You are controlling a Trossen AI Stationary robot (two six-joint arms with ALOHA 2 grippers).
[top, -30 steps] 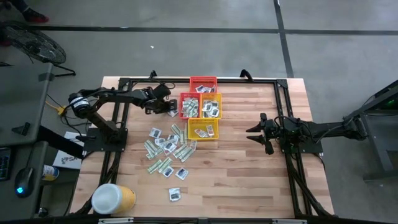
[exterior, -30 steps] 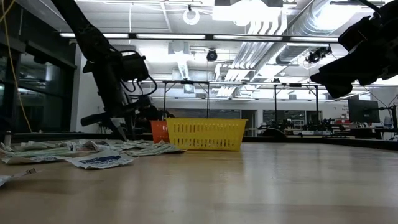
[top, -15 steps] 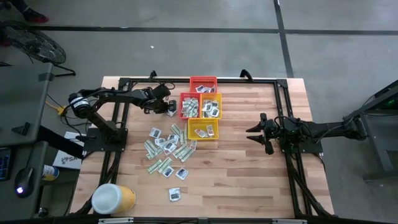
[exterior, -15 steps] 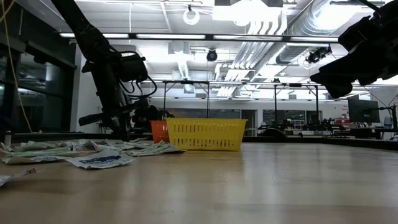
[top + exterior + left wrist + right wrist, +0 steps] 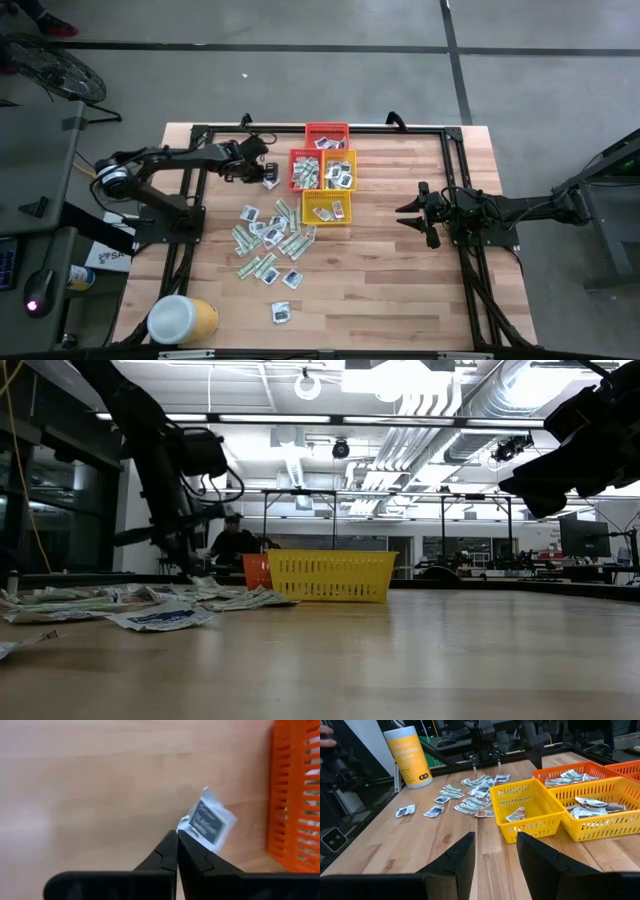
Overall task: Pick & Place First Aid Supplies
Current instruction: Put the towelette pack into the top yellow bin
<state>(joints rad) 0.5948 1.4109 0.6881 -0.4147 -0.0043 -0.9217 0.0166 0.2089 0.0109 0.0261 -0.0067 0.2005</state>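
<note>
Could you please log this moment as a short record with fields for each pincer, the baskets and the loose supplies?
left pincer: shut, pinching the corner of a white square packet beside the orange-red basket
right pincer: open, empty, waiting at the table's right
baskets: four, clustered, packets already inside
loose packets: scattered on the table
wipes tub: standing at the table's near left corner

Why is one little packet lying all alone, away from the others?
One white square packet lies by itself near the table's front, apart from the messy pile left of the baskets. It simply looks strayed; nothing seems damaged.
</note>
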